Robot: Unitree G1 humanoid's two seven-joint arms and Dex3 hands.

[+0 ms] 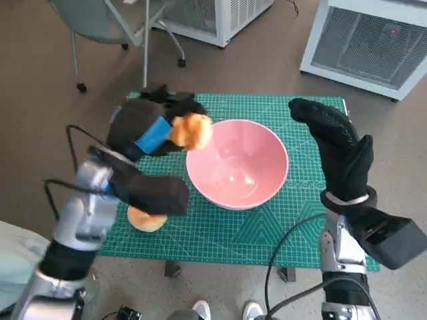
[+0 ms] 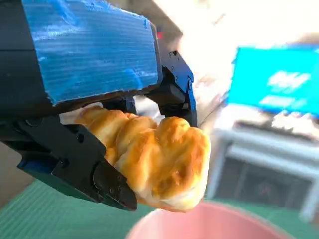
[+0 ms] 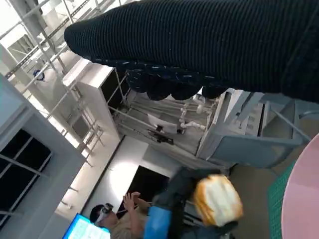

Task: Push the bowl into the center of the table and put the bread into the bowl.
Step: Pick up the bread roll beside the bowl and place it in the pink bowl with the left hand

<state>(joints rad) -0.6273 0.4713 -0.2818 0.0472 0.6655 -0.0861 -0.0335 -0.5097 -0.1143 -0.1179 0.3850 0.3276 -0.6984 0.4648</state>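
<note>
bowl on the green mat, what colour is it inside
Plain glossy pink, inside and out, for the round bowl; the head view shows it best.

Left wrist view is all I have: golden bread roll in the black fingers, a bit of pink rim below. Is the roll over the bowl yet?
Observer: Not fully. In the head view the golden bread roll hangs at the far-left rim of the pink bowl.
Operator: Where's the other hand?
Observer: The gloved right hand is raised beside the bowl's right side, holding nothing.
Operator: Anything else on the table?
Observer: A second bread roll lies on the green cutting mat, partly under the left forearm.
</note>
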